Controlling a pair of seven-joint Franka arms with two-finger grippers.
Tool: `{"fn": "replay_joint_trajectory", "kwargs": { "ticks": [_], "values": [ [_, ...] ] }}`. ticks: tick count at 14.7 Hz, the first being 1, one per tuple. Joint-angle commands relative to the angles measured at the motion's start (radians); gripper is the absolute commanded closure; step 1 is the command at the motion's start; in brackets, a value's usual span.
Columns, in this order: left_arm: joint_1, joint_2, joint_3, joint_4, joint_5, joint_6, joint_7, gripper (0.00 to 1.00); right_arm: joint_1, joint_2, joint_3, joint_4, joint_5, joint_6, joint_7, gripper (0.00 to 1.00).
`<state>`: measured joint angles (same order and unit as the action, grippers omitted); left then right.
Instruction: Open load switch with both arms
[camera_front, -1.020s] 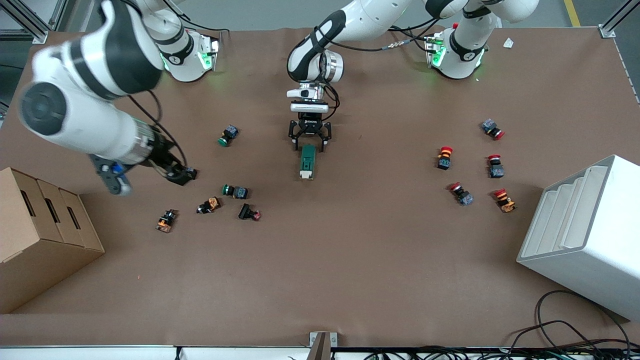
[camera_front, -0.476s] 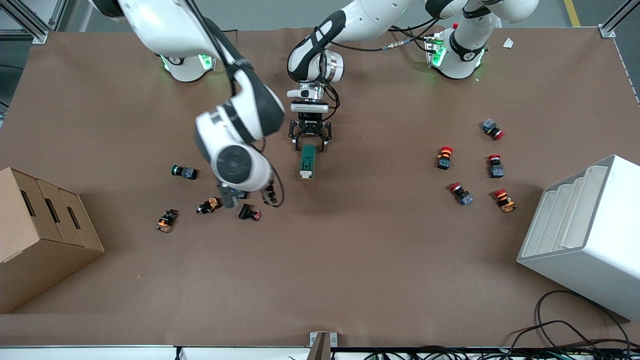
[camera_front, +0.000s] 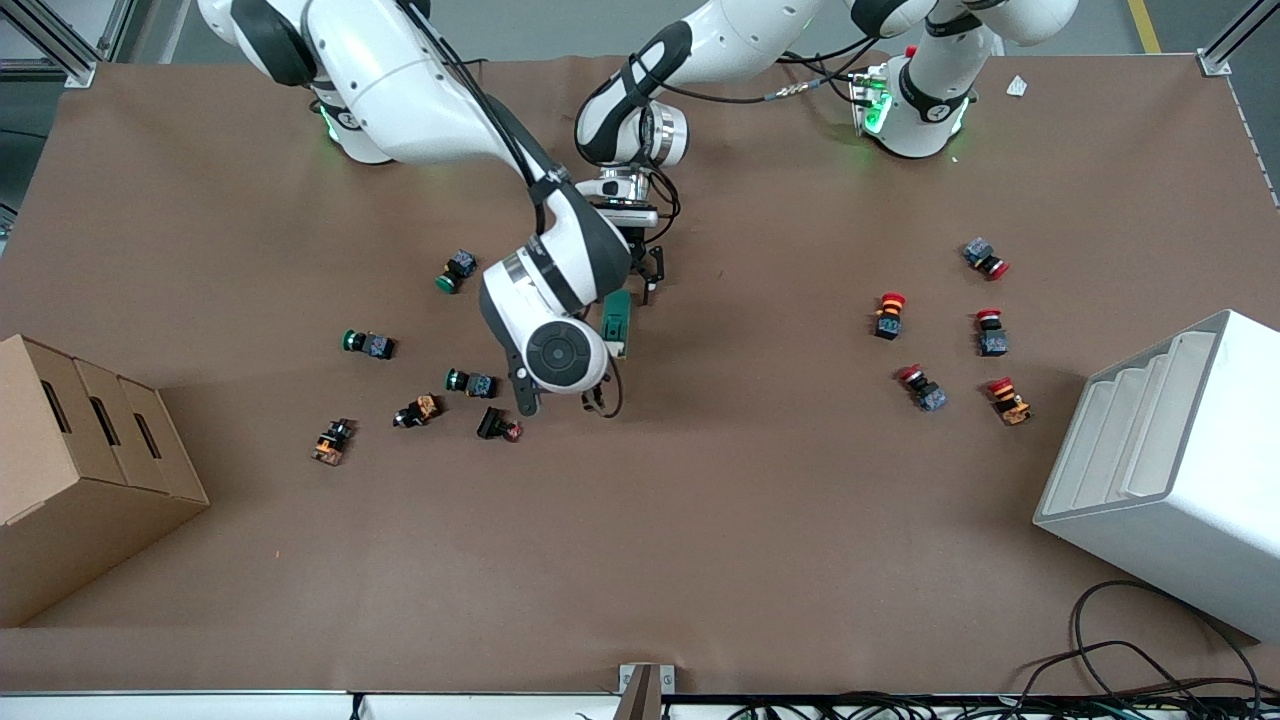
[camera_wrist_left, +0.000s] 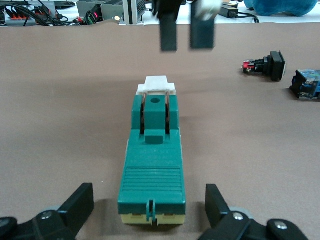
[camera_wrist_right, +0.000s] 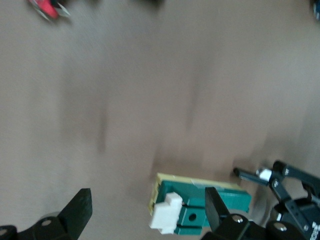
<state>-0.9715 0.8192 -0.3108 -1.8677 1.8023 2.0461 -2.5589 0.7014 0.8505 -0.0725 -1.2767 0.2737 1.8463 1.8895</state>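
The load switch (camera_front: 620, 318), a dark green block on a cream base, lies mid-table with its white toggle (camera_wrist_left: 156, 85) at the end nearer the front camera. My left gripper (camera_front: 628, 288) is open around the other end, its fingers (camera_wrist_left: 76, 209) standing off each side of the block (camera_wrist_left: 152, 165) without touching. My right gripper (camera_front: 558, 398) hangs open over the toggle end; the right arm's wrist hides part of the switch in the front view. In the right wrist view the toggle (camera_wrist_right: 167, 212) sits between the open jaws (camera_wrist_right: 148, 200), close to one finger (camera_wrist_right: 220, 215).
Green, orange and red push-buttons (camera_front: 470, 381) lie scattered toward the right arm's end, beside the switch. Several red-capped buttons (camera_front: 889, 313) lie toward the left arm's end. A cardboard box (camera_front: 90, 470) and a white stepped bin (camera_front: 1170, 470) stand at the table's two ends.
The right arm swept from the push-buttons at its end of the table across to the load switch's toggle end. The left gripper and the switch stayed put.
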Motion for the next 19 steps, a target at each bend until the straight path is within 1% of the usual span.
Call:
{"fn": "replay_joint_trajectory", "kwargs": {
  "ticks": [1, 4, 8, 13, 15, 19],
  "values": [
    [0.004, 0.011, 0.009, 0.009, 0.022, 0.006, -0.004, 0.01, 0.029, 0.013, -0.007, 0.007, 0.039, -0.012, 0.022, 0.00],
    [0.004, 0.011, 0.009, 0.007, 0.022, 0.006, -0.006, 0.01, 0.052, 0.013, -0.007, -0.038, 0.039, -0.016, 0.023, 0.00],
    [0.005, 0.009, 0.010, 0.009, 0.022, 0.006, -0.007, 0.01, 0.053, -0.001, -0.006, -0.027, 0.044, -0.136, 0.017, 0.00],
    [0.007, 0.005, 0.009, 0.004, 0.020, 0.006, -0.009, 0.01, 0.038, -0.033, 0.045, -0.018, 0.048, -0.269, -0.056, 0.00],
    [0.007, 0.006, 0.009, 0.002, 0.020, 0.005, -0.009, 0.01, 0.040, -0.048, 0.057, -0.018, 0.073, -0.289, -0.062, 0.00],
    [0.011, 0.006, 0.009, 0.005, 0.020, 0.005, -0.007, 0.01, 0.058, -0.047, 0.060, -0.042, 0.076, -0.292, -0.064, 0.00]
  ]
}}
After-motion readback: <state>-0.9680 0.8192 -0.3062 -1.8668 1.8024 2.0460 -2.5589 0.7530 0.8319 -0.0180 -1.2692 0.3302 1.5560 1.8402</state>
